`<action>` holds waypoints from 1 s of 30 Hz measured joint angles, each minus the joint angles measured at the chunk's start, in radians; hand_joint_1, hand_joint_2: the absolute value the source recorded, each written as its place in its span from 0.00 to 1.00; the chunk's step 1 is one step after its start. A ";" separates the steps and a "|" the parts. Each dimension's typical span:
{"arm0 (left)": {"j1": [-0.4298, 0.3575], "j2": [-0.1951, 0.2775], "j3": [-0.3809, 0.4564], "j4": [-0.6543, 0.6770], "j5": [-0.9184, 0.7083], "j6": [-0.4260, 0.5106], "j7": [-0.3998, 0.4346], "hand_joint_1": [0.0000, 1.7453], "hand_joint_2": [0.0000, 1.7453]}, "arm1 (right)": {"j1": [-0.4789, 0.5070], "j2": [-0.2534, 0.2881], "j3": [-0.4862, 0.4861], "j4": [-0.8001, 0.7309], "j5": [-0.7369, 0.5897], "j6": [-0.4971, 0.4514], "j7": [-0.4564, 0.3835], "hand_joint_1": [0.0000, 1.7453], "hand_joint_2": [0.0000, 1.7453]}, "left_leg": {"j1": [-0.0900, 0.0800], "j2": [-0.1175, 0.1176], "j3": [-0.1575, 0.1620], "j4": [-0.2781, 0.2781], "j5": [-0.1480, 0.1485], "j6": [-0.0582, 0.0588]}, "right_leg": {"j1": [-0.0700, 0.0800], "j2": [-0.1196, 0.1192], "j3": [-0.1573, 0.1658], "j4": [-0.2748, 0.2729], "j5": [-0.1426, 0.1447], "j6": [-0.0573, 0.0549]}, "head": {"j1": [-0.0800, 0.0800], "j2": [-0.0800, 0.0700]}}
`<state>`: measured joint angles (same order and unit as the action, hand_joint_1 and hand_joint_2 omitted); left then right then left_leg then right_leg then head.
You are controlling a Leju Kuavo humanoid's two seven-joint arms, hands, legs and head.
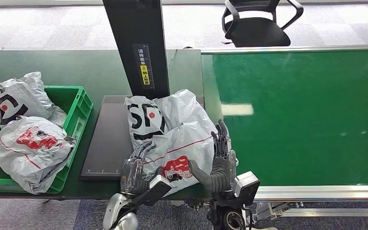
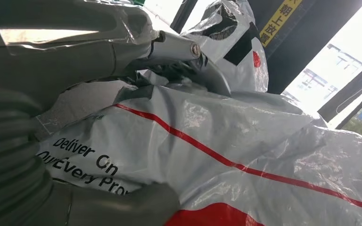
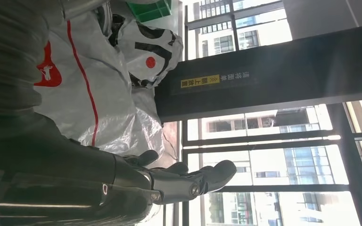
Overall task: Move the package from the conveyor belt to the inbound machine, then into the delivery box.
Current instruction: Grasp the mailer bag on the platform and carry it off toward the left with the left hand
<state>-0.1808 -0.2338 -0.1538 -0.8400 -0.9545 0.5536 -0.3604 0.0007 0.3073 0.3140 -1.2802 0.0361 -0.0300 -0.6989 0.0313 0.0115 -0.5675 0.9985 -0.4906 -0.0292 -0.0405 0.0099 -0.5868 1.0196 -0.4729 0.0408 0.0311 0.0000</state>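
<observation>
A grey plastic package with black and red print lies at the right edge of the inbound machine's dark plate, below its black post. My left hand grips the package's near-left side; in the left wrist view its fingers lie over the package and the thumb sits under it. My right hand presses the package's right side with straight fingers. The right wrist view has the right hand beside the package.
A green delivery box at the left holds two similar grey packages. The green conveyor belt stretches to the right, bare. A black office chair stands behind the belt. The table's front edge runs just under my hands.
</observation>
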 joint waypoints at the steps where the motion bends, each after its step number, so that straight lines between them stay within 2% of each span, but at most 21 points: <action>1: 0.000 0.000 0.000 0.000 0.000 0.000 0.000 1.00 1.00 | 0.000 0.000 -0.001 0.000 0.001 0.000 0.000 0.00 1.00 | 0.000 0.000 0.000 0.000 0.000 0.000 | 0.000 0.000 0.000 0.000 0.000 0.000 | 0.000 0.000; 14: 0.001 0.000 0.000 -0.004 0.007 0.006 -0.015 1.00 1.00 | 0.001 0.006 -0.018 0.000 0.013 0.012 0.000 0.00 1.00 | 0.000 0.000 0.000 0.000 0.000 0.000 | 0.000 0.000 0.000 0.000 0.000 0.000 | 0.000 0.000; 17: 0.006 0.000 0.001 -0.021 0.050 0.030 -0.061 1.00 1.00 | 0.002 0.006 -0.020 0.000 0.013 0.014 0.000 0.00 1.00 | 0.000 0.000 0.000 0.000 0.000 0.000 | 0.000 0.000 0.000 0.000 0.000 0.000 | 0.000 0.000; 19: 0.019 -0.001 0.003 -0.057 0.113 0.066 -0.122 1.00 1.00 | 0.002 0.006 -0.022 0.000 0.013 0.016 0.000 0.00 1.00 | 0.000 0.000 0.000 0.000 0.000 0.000 | 0.000 0.000 0.000 0.000 0.000 0.000 | 0.000 0.000; 22: 0.066 -0.004 0.009 -0.180 0.225 0.123 -0.233 1.00 1.00 | 0.003 0.006 -0.024 0.002 0.013 0.017 0.000 0.00 1.00 | 0.000 0.000 -0.001 0.000 0.000 0.000 | 0.000 0.000 -0.001 0.000 0.000 0.000 | 0.000 0.000; 24: 0.116 -0.009 0.020 -0.309 0.258 0.137 -0.290 1.00 1.00 | 0.003 0.006 -0.025 0.004 0.011 0.017 0.000 0.00 1.00 | 0.000 0.001 -0.001 0.000 0.000 0.000 | 0.000 0.001 -0.001 0.000 0.000 0.000 | 0.000 0.000; 30: 0.249 -0.026 0.055 -0.749 0.238 0.145 -0.313 1.00 1.00 | 0.002 0.006 -0.030 0.018 -0.005 0.017 0.000 0.00 1.00 | 0.000 0.000 -0.003 0.000 0.000 0.000 | 0.000 0.001 -0.002 0.000 0.000 0.000 | 0.000 0.000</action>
<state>0.0684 -0.2602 -0.0991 -1.5894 -0.7162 0.6986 -0.6737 0.0022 0.3129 0.2845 -1.2625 0.0306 -0.0129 -0.6989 0.0316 0.0117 -0.5706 0.9982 -0.4909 -0.0295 -0.0402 0.0105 -0.5891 1.0198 -0.4734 0.0407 0.0309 0.0000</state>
